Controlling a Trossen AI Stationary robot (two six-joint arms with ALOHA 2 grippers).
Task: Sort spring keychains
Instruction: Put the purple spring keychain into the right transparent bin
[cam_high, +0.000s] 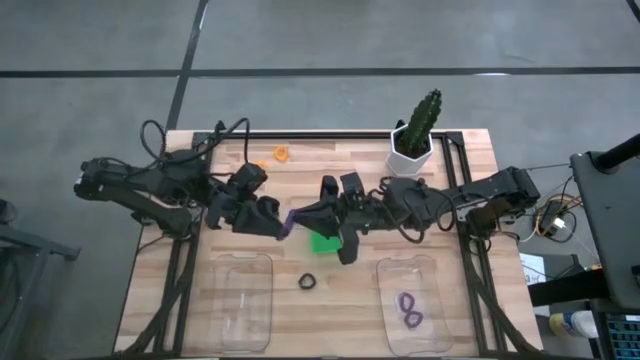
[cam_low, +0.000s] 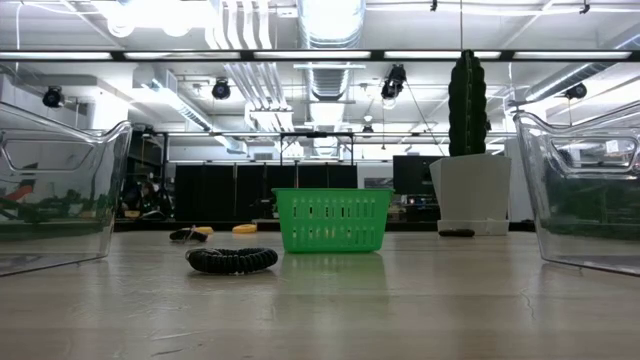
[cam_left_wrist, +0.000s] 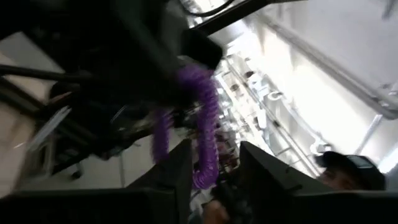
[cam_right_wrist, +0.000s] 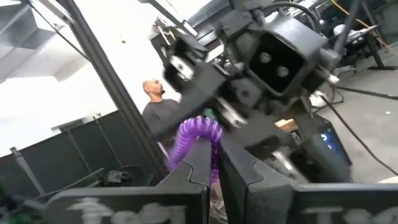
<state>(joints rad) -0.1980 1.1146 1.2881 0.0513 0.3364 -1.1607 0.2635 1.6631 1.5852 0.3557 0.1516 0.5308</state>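
Note:
A purple spring keychain (cam_high: 290, 222) hangs in the air over the table's middle, between my two grippers. My right gripper (cam_right_wrist: 214, 146) comes from the right and is shut on it. My left gripper (cam_left_wrist: 216, 149) faces it from the left, open, with its fingers on either side of the coil's other end (cam_left_wrist: 205, 165). Below them stands the green basket (cam_high: 325, 243). A black spring keychain (cam_high: 307, 282) lies on the table in front of the basket. An orange one (cam_high: 281, 154) lies near the far edge. Two purple ones (cam_high: 410, 310) lie in the right clear container. My right gripper pinches one end of the purple coil (cam_right_wrist: 200, 132) between its two fingers, coming about level from the table's right. The coil is lifted clear of the table and stretches toward the left gripper. My left gripper: whether a finger (cam_left_wrist: 183, 168) touches the coil, I cannot tell.
Two clear plastic containers (cam_high: 245, 300) (cam_high: 440, 272) stand near the front edge, left and right. A potted cactus (cam_high: 420, 130) stands at the far right. Cables run along both arms. In the wrist views, people show in the room beyond the table.

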